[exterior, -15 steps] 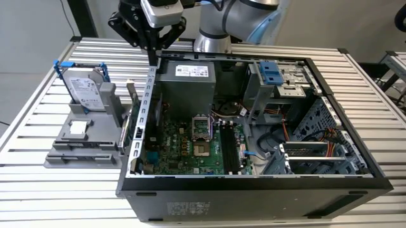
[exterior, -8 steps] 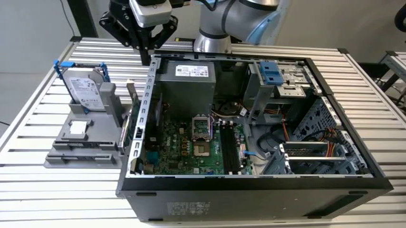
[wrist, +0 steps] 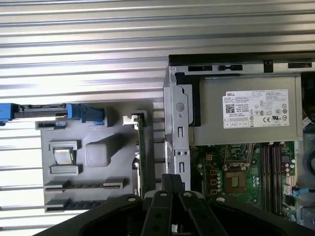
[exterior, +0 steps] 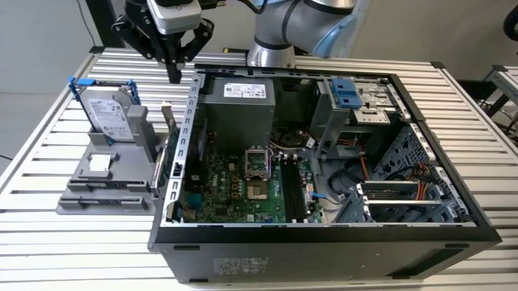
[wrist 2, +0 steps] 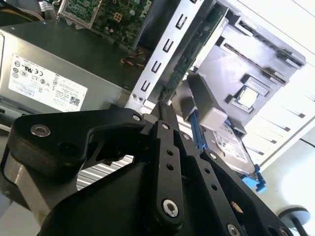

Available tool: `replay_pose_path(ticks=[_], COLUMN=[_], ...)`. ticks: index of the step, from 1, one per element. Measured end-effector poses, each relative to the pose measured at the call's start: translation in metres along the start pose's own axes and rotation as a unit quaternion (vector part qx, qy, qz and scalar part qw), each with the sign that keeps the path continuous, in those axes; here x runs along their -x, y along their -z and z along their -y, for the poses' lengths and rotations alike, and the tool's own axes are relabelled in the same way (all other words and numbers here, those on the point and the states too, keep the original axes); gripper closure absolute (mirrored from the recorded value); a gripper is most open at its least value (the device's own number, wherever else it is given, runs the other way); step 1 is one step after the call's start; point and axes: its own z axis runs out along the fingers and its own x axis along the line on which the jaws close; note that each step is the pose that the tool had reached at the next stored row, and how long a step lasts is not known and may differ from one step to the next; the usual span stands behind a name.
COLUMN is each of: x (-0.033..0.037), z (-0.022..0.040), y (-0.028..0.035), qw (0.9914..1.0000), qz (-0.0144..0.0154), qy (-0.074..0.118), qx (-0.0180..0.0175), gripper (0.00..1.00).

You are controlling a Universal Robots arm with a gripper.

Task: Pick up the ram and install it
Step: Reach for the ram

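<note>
Hovering near the grey holder, gripper pinched closed, empty. An expansion card stands on edge at the grey holder's edge, just beside the case wall. Risk: tight clearance; descending fingers may strike the wall or tip the card.

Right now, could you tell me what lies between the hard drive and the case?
An expansion card, standing on edge in the grey holder; the first wrist view shows it.

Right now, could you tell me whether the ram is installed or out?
Out: the ram sits in the grey fixture beside the case; the motherboard slots lie empty.
</note>
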Motion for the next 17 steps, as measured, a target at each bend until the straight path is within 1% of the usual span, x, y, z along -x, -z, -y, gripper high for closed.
replay_pose_path(ticks=[9,17], x=[-0.0216,-0.0382], z=[0.0014,0.0025], y=[0.0005,0.0008], qw=[1.00000,1.00000], qz=[0.0000,0.0000], qy=[0.000,0.001], qx=[0.0000,0.0001], gripper=[1.00,1.00])
